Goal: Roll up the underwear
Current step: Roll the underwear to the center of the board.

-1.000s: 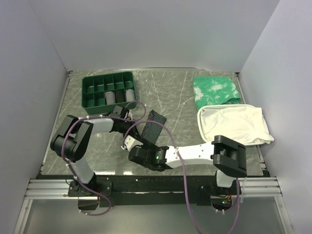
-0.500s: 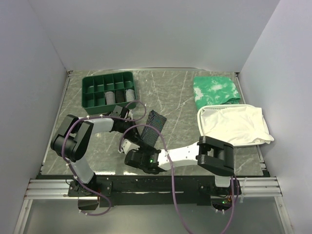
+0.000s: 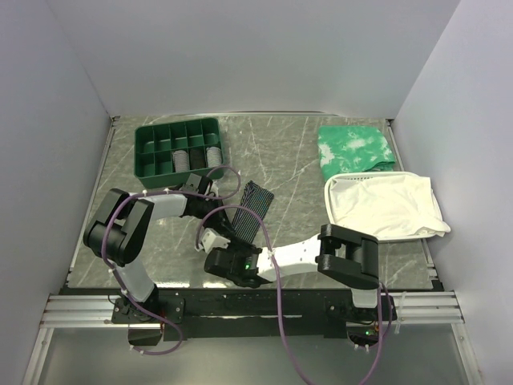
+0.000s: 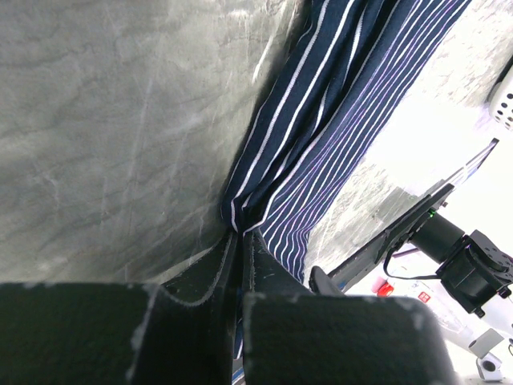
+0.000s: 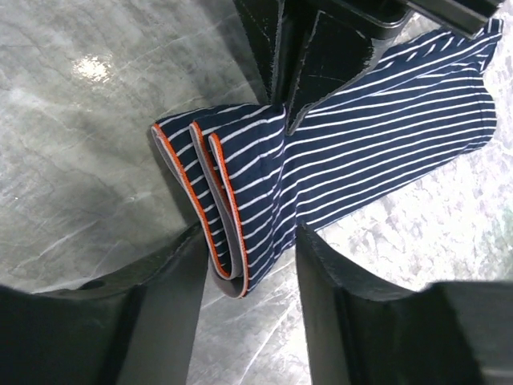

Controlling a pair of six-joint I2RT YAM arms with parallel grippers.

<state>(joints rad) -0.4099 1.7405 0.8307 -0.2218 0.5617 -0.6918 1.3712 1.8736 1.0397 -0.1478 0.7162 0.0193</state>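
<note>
Right arm is swinging in further left than a second back, so the right pincer (image 5: 250, 241) is now sitting over the near, folded end of the underwear (image 3: 253, 210), mid-way across the table (image 3: 296, 160). Meanwhile the left pincer (image 4: 240, 245) is pinching the cloth's left edge tight, probably anchoring it for rolling. That right one's hanging partway open, jaws straddling the orange-trimmed fold, not clearly clamping yet.
</note>
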